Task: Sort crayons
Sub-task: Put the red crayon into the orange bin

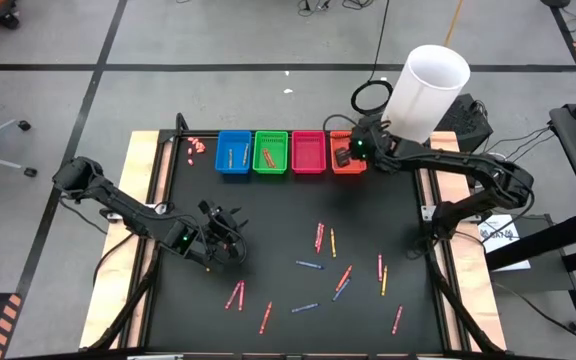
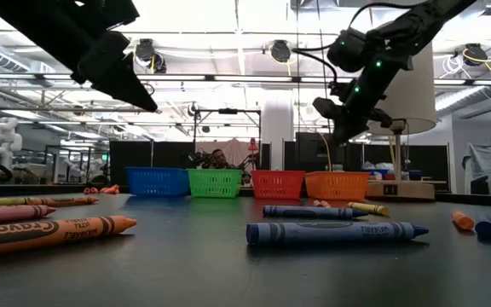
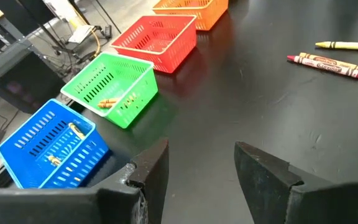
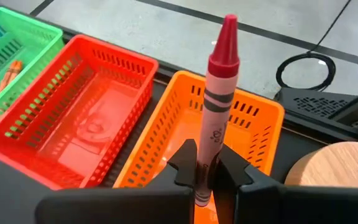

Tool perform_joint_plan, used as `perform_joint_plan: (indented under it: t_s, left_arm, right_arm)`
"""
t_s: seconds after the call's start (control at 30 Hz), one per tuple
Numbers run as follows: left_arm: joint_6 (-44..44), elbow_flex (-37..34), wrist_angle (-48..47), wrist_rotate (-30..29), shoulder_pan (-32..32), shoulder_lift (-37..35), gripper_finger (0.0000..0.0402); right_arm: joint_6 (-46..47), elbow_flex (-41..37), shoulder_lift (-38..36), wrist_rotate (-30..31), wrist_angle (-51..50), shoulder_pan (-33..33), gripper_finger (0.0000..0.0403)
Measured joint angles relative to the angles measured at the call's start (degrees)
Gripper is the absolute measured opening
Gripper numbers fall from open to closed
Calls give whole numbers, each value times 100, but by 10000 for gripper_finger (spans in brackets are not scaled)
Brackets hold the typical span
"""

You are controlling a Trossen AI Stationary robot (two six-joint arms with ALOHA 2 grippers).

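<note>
Left end effector (image 3: 201, 171) open over the black table (image 3: 260, 106); beyond it a row of baskets, blue (image 3: 51, 149), green (image 3: 114, 87), red (image 3: 157, 40), orange (image 3: 194, 9); three crayons (image 3: 325, 63) lie apart

grey floor (image 1: 218, 40) w/ black tape lines.

Crayons (image 1: 339, 283) scattered on table, one (image 4: 218, 99) upright in right gripper.
</note>
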Motion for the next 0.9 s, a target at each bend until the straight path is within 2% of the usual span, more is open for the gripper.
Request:
perform_joint_plan:
  t_s: [0.6,0.9]
  left_arm:
    - [0,0,0,40,-1,0,182]
    - [0,0,2,43,-2,0,182]
  right_arm:
    - [314,0,34,36,56,204,9]
    - [582,-2,845,33,296,242,9]
